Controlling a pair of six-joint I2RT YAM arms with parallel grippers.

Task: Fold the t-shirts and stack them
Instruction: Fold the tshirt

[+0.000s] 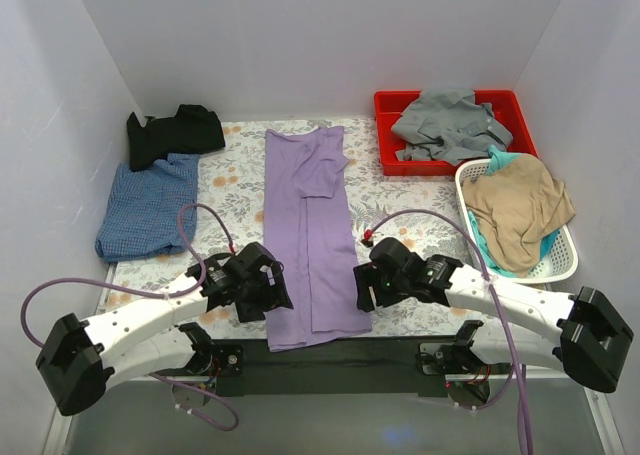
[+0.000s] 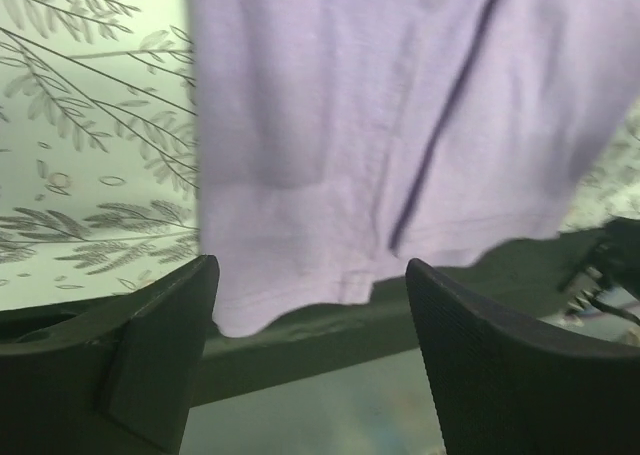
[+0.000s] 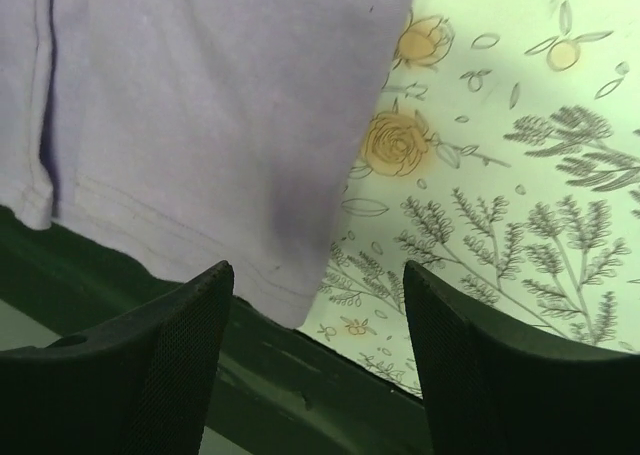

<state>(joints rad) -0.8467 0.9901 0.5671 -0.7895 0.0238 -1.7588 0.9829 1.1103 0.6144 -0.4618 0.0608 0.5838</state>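
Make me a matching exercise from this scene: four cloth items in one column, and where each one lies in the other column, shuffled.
Column one
1. purple t-shirt
2. black t-shirt
3. blue checked t-shirt
4. grey cloth

Column two
A. in the red tray
B. middle of the table, laid out long
C. far left corner
D. left side, nearer than the corner

Pairs: 1-B, 2-C, 3-D, 4-A

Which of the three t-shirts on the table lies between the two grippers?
The lilac-purple t-shirt, folded into a long strip down the centre. The black t-shirt and the blue checked t-shirt lie together at the far left.
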